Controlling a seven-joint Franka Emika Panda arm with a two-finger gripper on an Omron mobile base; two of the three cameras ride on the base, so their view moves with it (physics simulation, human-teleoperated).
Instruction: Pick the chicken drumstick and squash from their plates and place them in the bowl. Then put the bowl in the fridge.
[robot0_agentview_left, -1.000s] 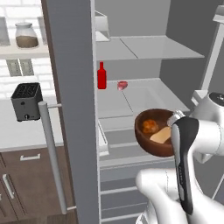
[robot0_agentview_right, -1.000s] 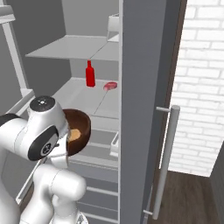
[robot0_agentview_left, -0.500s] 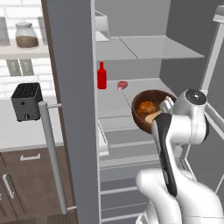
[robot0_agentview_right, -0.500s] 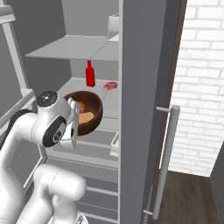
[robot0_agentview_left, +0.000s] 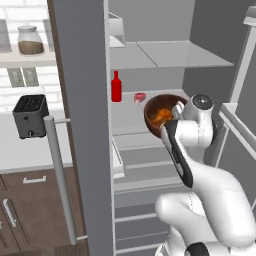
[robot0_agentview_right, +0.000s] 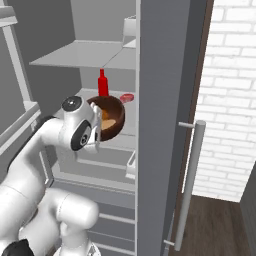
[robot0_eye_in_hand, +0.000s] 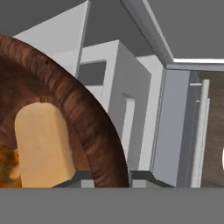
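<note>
My gripper is shut on the rim of the dark brown wooden bowl, which tips toward the base cameras. Inside it lie the pale squash and the orange-brown chicken drumstick. The bowl hangs in the open fridge, just above the middle shelf, with the drumstick showing in it. From the right I see the bowl beside my white wrist, in front of the fridge shelves. The plates are out of view.
A red bottle and a small pink item stand at the back of the middle shelf, just left of the bowl. The fridge door with its bar handle stands open on the left. A toaster sits on the counter beyond.
The arm has carried the bowl up and inward, from in front of the drawers to the height of the middle shelf, closer to the red bottle. The grip stays shut.
</note>
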